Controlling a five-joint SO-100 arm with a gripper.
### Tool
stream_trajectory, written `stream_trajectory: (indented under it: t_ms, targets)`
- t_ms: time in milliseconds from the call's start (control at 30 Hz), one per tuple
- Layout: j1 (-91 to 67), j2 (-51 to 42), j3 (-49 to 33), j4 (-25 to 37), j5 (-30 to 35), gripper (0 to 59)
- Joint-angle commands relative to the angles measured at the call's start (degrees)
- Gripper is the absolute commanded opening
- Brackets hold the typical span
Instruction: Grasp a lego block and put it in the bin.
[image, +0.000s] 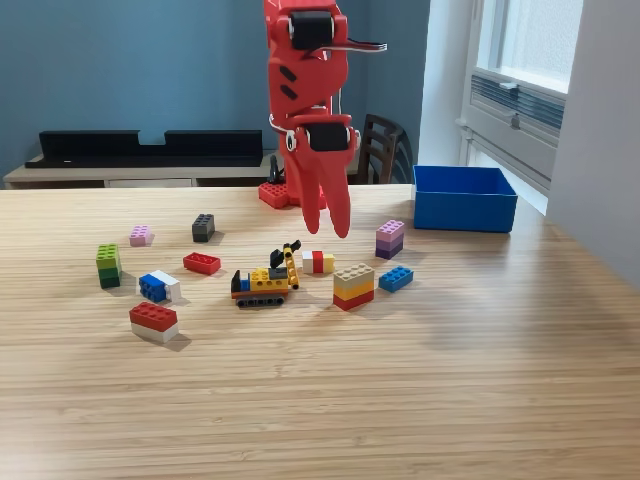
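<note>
Red plastic pincer (330, 215) at upper centre, pointing down, open and empty, hanging clear above wooden tabletop (450, 380). Open-topped rectangular blue plastic bin (464, 205) well apart at right of frame, on tabletop.

We see red gripper (328, 215) hanging over table (480, 340), jaws wide open, nothing between. Below it, white-red-yellow block (318, 262), just beside yellow digger model (265, 281). Blue bin (464, 197) far on exterior view's right. Other blocks scattered.
</note>
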Motion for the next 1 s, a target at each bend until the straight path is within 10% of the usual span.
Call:
stream_trajectory:
  t_ms: [33,667,867,1000]
  targets:
    - [-2.11,-5.63,-9.32,1.85,0.26,35.4]
    - [-7.56,-26.72,-24.87,2.81,2.11,30.5]
    - [-8.26,-29.44,-26.54,2.81,4.83,5.2]
    - [-8.17,-29.88,-27.25,2.72,6.77,0.1]
